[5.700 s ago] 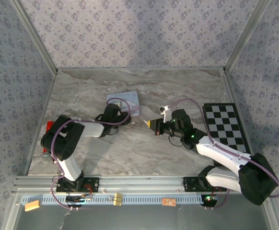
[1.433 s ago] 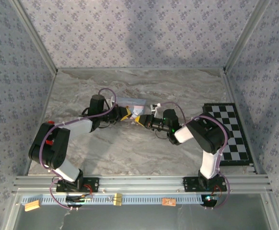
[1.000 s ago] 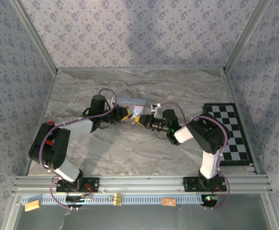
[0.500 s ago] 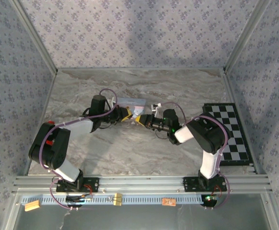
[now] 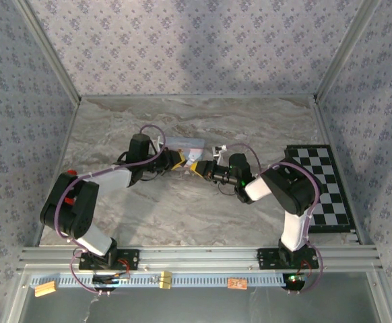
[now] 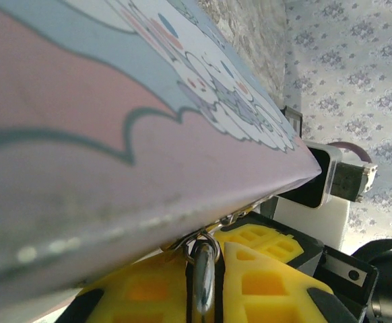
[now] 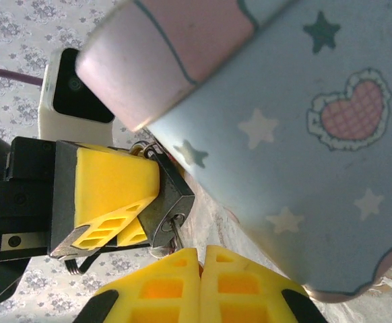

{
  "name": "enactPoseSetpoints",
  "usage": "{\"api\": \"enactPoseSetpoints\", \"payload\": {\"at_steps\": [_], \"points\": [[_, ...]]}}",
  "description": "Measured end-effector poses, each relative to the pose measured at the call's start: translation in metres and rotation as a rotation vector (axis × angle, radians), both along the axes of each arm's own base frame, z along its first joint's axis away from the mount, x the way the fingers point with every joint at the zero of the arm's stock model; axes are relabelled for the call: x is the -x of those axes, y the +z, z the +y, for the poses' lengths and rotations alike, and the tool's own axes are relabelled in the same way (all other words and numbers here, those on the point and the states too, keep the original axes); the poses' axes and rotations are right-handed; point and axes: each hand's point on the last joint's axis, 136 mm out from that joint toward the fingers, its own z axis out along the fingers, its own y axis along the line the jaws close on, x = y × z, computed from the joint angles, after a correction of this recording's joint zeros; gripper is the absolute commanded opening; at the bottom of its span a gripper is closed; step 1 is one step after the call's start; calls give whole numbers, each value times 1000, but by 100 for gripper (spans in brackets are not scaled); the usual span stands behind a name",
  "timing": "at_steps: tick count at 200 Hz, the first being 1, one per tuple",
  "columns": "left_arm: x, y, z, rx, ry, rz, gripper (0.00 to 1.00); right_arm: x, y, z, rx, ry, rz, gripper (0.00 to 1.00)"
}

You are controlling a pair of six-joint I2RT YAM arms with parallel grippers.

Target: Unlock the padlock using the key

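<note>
The tiny dark padlock (image 7: 171, 198) hangs at the edge of the pastel tin (image 7: 283, 134). My left gripper (image 6: 206, 256) is shut on it, and its yellow fingers (image 7: 112, 185) clamp the body. The silvery shackle (image 6: 204, 276) passes through a small ring at the tin's rim. The thin metal key (image 7: 176, 235) sticks into the keyhole on the padlock's end face. My right gripper (image 7: 201, 252) is shut on the key's head, which is hidden between the pads. In the top view the left gripper (image 5: 178, 160) and the right gripper (image 5: 196, 166) meet tip to tip in front of the tin (image 5: 186, 142).
A black-and-white checkered mat (image 5: 317, 185) lies at the right side of the marble table (image 5: 182, 215). Patterned walls close in the back and both sides. The tin lies close above both wrists.
Several seconds ago the grippers were apart, the right one holding the key away from the tin. They have since met at the padlock. Over the last second nothing visibly moves.
</note>
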Motion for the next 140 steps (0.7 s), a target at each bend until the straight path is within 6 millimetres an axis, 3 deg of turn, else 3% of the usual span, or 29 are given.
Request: {"api": "enactPoseSetpoints", "payload": {"at_steps": [140], "points": [[2,2,-7,-7,10,-12,0,-4,2,-6,-23,13,28,0]]}}
